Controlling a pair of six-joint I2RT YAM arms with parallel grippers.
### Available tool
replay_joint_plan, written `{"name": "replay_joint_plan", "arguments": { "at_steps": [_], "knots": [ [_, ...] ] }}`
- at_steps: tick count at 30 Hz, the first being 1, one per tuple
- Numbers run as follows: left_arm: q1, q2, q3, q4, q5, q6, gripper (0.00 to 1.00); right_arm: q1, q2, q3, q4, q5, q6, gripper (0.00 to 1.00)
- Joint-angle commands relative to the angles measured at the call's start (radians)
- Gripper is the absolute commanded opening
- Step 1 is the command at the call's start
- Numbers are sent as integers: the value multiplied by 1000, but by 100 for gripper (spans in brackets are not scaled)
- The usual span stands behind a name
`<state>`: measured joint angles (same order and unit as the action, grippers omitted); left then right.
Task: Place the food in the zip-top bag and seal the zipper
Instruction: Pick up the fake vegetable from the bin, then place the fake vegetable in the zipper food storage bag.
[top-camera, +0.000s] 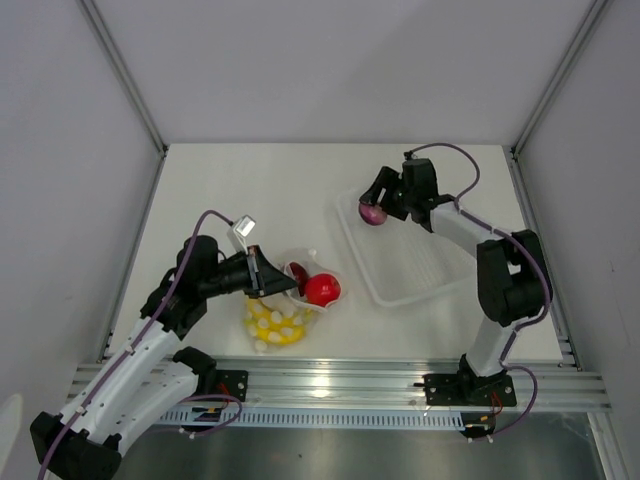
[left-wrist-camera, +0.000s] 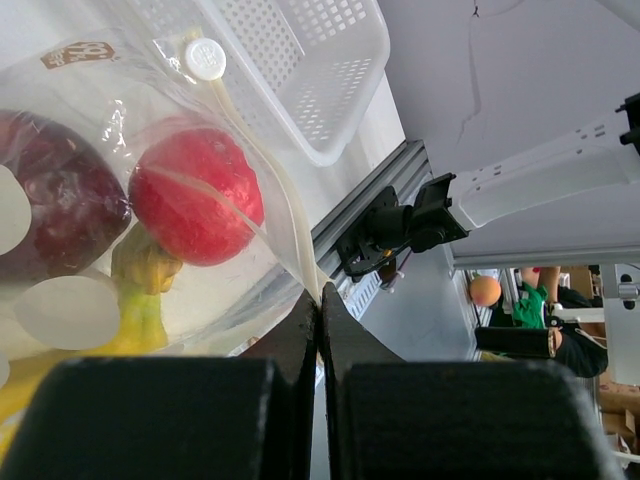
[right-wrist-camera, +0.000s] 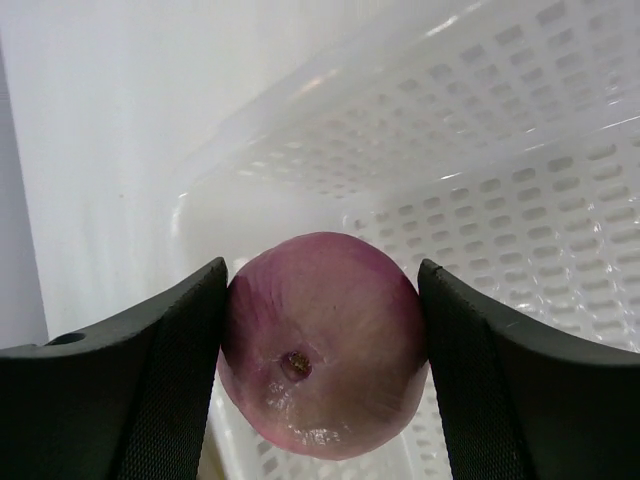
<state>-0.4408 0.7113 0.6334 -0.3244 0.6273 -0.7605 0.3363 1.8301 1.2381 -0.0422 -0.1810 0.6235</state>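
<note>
Right wrist view: my right end effector (right-wrist-camera: 322, 295) clamps the onion (right-wrist-camera: 320, 345) at the tray's (top-camera: 352, 245) far-left corner. Left of the tray, my left end effector (left-wrist-camera: 320, 310) is closed, pinching the bag's (left-wrist-camera: 100, 110) edge. Round and slick, the onion could squirt out if it clips the tray wall. Bare surface (top-camera: 230, 190) left of the tray leaves room to cross.

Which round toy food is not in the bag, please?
The pink-purple onion, in the right tool at the tray; the red fruit and dark apple are bagged.
</note>
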Motion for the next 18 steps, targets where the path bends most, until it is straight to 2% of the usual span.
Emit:
{"name": "replay_joint_plan", "arguments": {
  "at_steps": [1,6,11,18],
  "knots": [
    [1,-24,-17,21,8,-22,1,10,-144,-26,-67,34,-22,0],
    [1,-33,-17,45,46,-53,1,130,-334,-98,-131,75,-18,0],
    [1,-29,3,15,77,-45,1,346,-533,-150,-180,144,54,0],
    [1,-33,49,-21,94,-34,1,561,-701,-244,-171,265,177,0]
  ]
}}
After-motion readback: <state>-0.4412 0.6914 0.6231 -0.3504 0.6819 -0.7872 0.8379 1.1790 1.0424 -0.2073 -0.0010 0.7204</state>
